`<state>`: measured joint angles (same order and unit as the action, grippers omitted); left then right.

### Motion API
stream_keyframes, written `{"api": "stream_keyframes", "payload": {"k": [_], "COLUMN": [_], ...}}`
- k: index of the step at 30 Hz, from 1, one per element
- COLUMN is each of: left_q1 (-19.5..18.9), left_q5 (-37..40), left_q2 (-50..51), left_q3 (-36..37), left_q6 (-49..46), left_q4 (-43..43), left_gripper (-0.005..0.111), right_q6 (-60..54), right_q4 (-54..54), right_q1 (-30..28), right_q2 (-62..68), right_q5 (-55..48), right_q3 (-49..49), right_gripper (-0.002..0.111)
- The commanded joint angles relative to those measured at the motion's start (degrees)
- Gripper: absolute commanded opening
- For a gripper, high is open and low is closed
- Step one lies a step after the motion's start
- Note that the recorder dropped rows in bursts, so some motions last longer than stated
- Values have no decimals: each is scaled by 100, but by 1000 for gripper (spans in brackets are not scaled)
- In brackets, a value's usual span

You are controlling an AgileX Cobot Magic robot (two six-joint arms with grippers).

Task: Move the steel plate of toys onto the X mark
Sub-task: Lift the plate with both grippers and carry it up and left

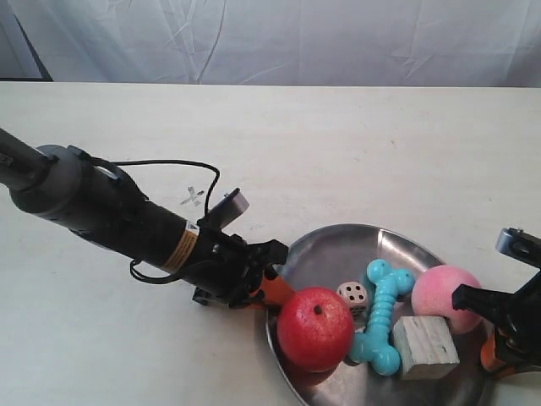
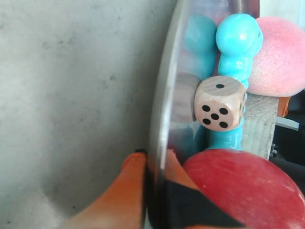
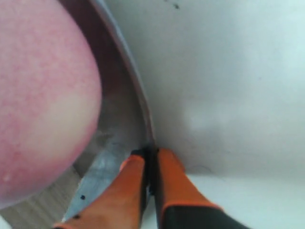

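1. On the cream table [image 1: 380, 144], toward the near right of the exterior view, sat the steel plate [image 1: 334, 254], partly cut off by the lower edge. It held five toys: a red apple [image 1: 315, 328], a pink peach [image 1: 445, 296], a turquoise bone [image 1: 380, 317], a wooden cube [image 1: 425, 347] and a die [image 1: 353, 295].
2. The left gripper [image 2: 155, 160] was clenched on the plate's thin rim beside the apple, with one orange finger on each side. The right gripper [image 3: 150, 155] pinched the opposite rim beside the peach.
3. The X mark [image 1: 194, 197] lay uncovered beyond the left arm, apart from the plate. Whether the plate was off the table could not be told.
4. The step appeared to be a two-handed carry toward the mark.
   - Both arms should probably travel together at one height and pace, keeping the plate level.
   - The apple and peach could roll, and a twist between the grips might slip the rim free.
   - The plate would hide the mark as it arrived, so it should be centred early and lowered before release.
5. A yellow sticker [image 1: 183, 246] on the left arm carried print too small to read. The die showed a five face and a one face. No brand was legible.
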<state>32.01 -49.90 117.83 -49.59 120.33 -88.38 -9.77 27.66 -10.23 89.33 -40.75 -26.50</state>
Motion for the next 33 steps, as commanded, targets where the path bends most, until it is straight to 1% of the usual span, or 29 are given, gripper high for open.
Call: {"api": "stream_keyframes", "payload": {"k": [1, 3, 6, 8, 9, 10, 11, 13, 15, 16, 18, 19, 20, 22, 25, 28, 31, 33], "left_q1": [27, -86, -391, -645, -839, -937, -1125, -1360, -1540, -1630, -1782, -1857, -2013, -2203, -2590, -2938, -3188, -3287], "left_q5": [21, -19, -66, -210, -312, -345, -422, -569, -774, -919, -987, -957, -945, -928, -915, -1024, -1015, -992], "left_q2": [79, 79, 79, 79, 79, 79, 79, 79, 79, 79, 55, 16, -14, -50, -84, -174, -313, -346], "left_q3": [-5, -5, -5, -5, -5, -5, -20, -126, -310, -411, -564, -594, -656, -705, -754, -791, -906, -1010], "left_q6": [-51, -51, -51, -51, -51, -51, -51, -51, -51, -51, -51, -51, -51, -51, -51, -51, -51, -51], "left_q4": [1, -10, -10, 2, 21, 50, 51, 19, 8, 8, -90, -195, -315, -400, -413, -242, -112, -62], "left_gripper": [0, 0, 0, 0, 0, 0, 0, 0, 0, 0, 0, 0, 0, 0, 0, 0, 0, 0], "right_q6": [-149, -399, -479, -479, -479, -479, -514, -514, -453, -325, -240, -192, -151, -64, 40, 101, 250, 302], "right_q4": [568, 813, 891, 964, 1059, 1131, 1247, 1263, 1340, 1365, 1473, 1489, 1551, 1560, 1560, 1556, 1598, 1598], "right_q1": [-2, -2, -2, -2, -2, -2, 20, 239, 640, 977, 1391, 1511, 1692, 1858, 2056, 2136, 2136, 2136], "right_q2": [-55, -160, -170, -170, -170, -170, -170, -139, 80, 272, 610, 725, 943, 1174, 1483, 1745, 1976, 2122], "right_q5": [-111, -232, -535, -698, -766, -793, -855, -865, -878, -840, -785, -759, -703, -689, -689, -799, -813, -887], "right_q3": [-14, -28, -325, -644, -827, -971, -1189, -1557, -1914, -2148, -2531, -2670, -2945, -3246, -3687, -4118, -4554, -4843], "right_gripper": [-1, -1, -1, -1, -1, -1, -1, -1, -1, -1, -1, -1, -1, -1, -1, -1, -1, -1]}}
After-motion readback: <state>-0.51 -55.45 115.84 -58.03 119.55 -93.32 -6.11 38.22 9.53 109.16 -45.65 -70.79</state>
